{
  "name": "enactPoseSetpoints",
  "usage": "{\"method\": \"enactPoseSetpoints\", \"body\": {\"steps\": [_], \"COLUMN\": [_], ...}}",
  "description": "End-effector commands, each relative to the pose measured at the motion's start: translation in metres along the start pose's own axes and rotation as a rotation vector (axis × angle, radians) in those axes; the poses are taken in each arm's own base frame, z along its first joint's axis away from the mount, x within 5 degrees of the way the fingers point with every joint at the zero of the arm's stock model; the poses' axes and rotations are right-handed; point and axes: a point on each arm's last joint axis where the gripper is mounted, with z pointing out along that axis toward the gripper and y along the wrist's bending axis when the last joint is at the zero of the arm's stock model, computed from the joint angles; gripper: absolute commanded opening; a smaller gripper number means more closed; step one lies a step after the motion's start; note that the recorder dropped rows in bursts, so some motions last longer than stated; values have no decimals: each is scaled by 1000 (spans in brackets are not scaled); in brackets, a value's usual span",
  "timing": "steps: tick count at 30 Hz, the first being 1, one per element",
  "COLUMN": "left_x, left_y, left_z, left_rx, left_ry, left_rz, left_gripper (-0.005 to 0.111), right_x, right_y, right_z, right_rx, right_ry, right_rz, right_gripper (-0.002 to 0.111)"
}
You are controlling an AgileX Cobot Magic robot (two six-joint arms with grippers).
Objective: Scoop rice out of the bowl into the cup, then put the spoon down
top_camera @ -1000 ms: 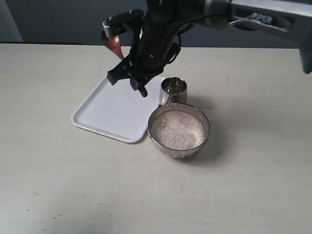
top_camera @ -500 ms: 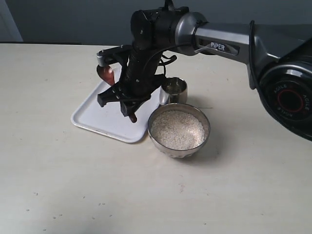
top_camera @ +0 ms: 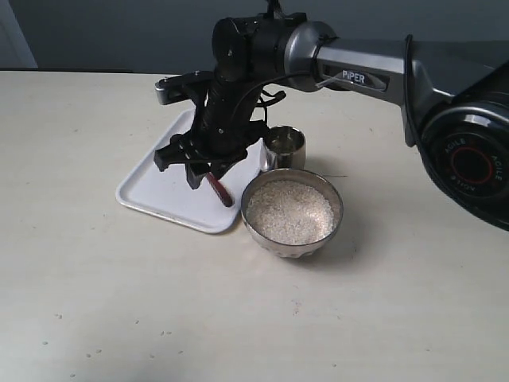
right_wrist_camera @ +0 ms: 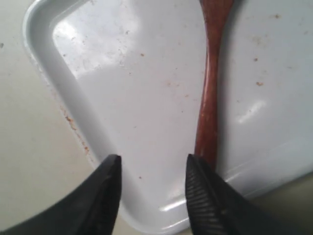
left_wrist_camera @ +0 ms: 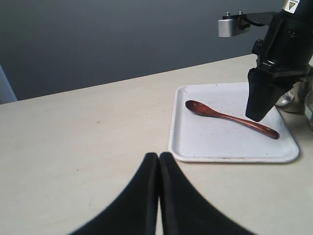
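Observation:
The dark reddish-brown spoon [top_camera: 220, 191] [left_wrist_camera: 230, 117] [right_wrist_camera: 209, 98] lies flat on the white tray [top_camera: 151, 195], free of any grip. My right gripper [top_camera: 189, 170] [right_wrist_camera: 152, 164] hangs open just above the tray. Its handle end passes beside one fingertip, and nothing is between the fingers. The steel bowl [top_camera: 262, 232] is full of white rice [top_camera: 289, 211] and stands to the right of the tray. The small steel cup [top_camera: 284, 147] is just behind the bowl. My left gripper [left_wrist_camera: 159, 156] is shut and empty, high over bare table, well short of the tray [left_wrist_camera: 220, 142].
The right arm [top_camera: 350, 68] reaches in from the right, above the cup and bowl. The beige table [top_camera: 119, 302] spreads out in front of and beside the tray. A dark wall runs along the far table edge.
The right gripper came down over the tray with the spoon and let it go. The spoon, held up with its head raised a second ago, now lies on the tray.

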Motion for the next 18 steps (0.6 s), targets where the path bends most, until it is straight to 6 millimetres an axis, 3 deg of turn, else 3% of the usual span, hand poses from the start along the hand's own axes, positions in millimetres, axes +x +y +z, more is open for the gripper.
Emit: {"method": "enactPoseSetpoints", "body": {"steps": [1,5,8,12,18], "left_x": [-2,-2,-2,-2,-2], "left_y": [0,0,0,0,0], "left_z": [-1,-1,-1,-1,-1], "left_rx": [1,1,1,1,1], "left_ry": [-19,-19,-19,-19,-19], "left_rz": [0,0,0,0,0], "left_gripper": [1,1,1,1,1], "right_x": [-8,-15,-19,-17,3], "right_y": [7,11,2,-25,-53], "right_z": [-19,-60,-98,-147,-212], "right_rx": [-29,21,205,503,506], "right_ry": [-11,-26,-78,-121,-214], "right_rz": [-5,-62,-143,-201,-94], "right_gripper": [32,-1,0,0,0]}}
